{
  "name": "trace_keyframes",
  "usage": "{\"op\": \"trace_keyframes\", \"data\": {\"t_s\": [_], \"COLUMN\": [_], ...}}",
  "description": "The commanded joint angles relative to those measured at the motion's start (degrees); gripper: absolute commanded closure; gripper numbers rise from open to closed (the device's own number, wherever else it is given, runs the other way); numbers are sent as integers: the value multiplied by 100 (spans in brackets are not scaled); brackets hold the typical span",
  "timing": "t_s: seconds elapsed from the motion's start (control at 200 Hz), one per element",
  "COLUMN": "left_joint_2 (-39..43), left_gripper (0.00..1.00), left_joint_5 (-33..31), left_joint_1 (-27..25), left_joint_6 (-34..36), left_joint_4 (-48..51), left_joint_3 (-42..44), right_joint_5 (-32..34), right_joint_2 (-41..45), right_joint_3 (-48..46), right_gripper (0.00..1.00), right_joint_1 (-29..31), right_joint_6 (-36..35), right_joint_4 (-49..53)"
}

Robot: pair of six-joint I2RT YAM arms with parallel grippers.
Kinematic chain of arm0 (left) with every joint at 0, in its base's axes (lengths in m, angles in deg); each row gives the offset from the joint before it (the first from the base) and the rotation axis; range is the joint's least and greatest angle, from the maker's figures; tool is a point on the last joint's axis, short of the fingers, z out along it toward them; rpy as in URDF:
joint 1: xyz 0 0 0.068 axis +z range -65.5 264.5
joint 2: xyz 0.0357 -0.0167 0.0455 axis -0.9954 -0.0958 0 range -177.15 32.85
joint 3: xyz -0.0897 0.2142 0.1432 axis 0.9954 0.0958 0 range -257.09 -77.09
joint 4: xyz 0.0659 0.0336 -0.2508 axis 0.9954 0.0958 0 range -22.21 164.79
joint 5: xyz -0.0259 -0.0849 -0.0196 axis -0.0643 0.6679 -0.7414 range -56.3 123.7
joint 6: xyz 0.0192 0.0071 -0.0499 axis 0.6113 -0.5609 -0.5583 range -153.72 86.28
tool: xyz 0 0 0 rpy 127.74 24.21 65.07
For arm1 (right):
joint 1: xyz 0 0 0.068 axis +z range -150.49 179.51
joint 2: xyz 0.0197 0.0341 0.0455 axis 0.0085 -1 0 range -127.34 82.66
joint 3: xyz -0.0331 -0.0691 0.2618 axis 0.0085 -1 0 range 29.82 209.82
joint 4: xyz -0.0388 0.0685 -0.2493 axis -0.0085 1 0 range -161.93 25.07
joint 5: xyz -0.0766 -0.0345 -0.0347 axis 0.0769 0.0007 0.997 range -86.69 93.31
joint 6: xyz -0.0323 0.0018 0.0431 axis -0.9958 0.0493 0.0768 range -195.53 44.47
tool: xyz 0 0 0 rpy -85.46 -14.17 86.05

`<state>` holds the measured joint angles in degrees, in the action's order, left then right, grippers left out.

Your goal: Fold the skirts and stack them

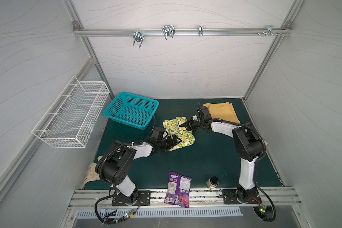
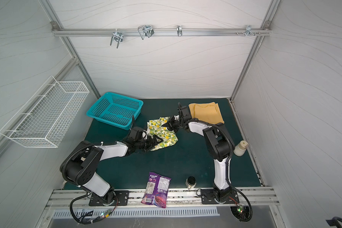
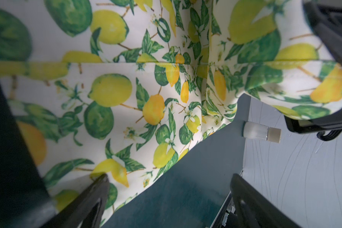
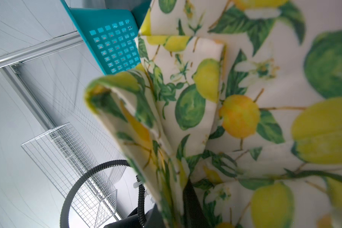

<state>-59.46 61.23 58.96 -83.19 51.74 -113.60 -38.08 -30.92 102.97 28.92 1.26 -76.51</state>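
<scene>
Right gripper (image 1: 183, 125) had its jaws pinched tight on the lemon-print skirt (image 1: 187, 139), which sat mid green mat (image 1: 205, 161) (pretty crumpled). Left gripper (image 1: 176, 140) hovered spread wide at its edge. Mustard skirt (image 1: 223, 112) lay folded back right.

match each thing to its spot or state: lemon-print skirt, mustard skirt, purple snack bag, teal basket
Things:
1. lemon-print skirt
2. mustard skirt
3. purple snack bag
4. teal basket

Spots or states:
a. far left of the mat
b. near edge, partly on the metal rail
c. crumpled, in the middle of the mat
d. folded flat, far right of the mat

Pairs: 1-c, 2-d, 3-b, 4-a
</scene>
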Motion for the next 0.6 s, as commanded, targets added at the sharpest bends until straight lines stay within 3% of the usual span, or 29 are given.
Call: {"op": "trace_keyframes", "data": {"t_s": [0.0, 0.22, 0.59], "left_joint_2": [-72, -116, -101], "left_gripper": [3, 3, 3], "left_joint_5": [-174, -173, -161], "left_joint_1": [23, 40, 74], "left_joint_6": [87, 103, 105], "left_joint_4": [312, 301, 324], "left_joint_3": [107, 127, 118], "right_joint_5": [-19, -89, -62], "right_joint_2": [-138, -368, -546], "right_joint_3": [56, -154, -117], "right_gripper": [88, 85, 65], "right_joint_1": [57, 161, 204], "right_joint_6": [207, 403, 341], "right_joint_4": [-209, -595, -604]}}
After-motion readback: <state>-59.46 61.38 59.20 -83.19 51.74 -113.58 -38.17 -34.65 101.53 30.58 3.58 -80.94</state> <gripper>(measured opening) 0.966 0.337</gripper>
